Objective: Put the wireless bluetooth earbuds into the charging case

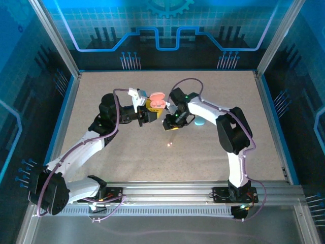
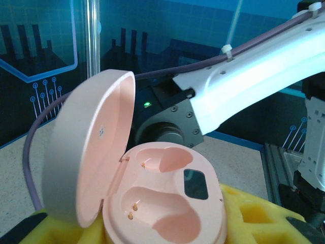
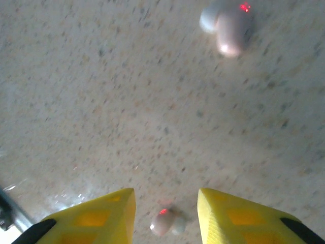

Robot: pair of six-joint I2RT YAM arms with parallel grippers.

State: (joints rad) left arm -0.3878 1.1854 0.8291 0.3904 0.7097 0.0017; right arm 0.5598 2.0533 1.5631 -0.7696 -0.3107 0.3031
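The left gripper (image 1: 149,109) pinches the open pink charging case (image 2: 167,203), both wells empty. The right gripper (image 3: 165,201) hangs spread around a pale earbud (image 3: 165,222); a second earbud (image 3: 226,28) lies at one o'clock. An off-centre squeeze could flick that tiny bud away, I reckon.

Speckled beige tabletop (image 1: 152,162), blue backdrop (image 1: 101,20)

The charging case (image 2: 167,203) is pale pink and pebble-shaped. It is held open and level in the left hand (image 1: 152,105), with its lid (image 2: 86,152) swung up on the left. Both wells are bare (small gold contacts show in each). Two pale pinkish earbuds with red lights lie on the bench (image 3: 127,101): the far earbud (image 3: 226,28) and the near earbud (image 3: 166,222), which lies untouched between the right hand's (image 3: 166,203) parted yellow fingertips.
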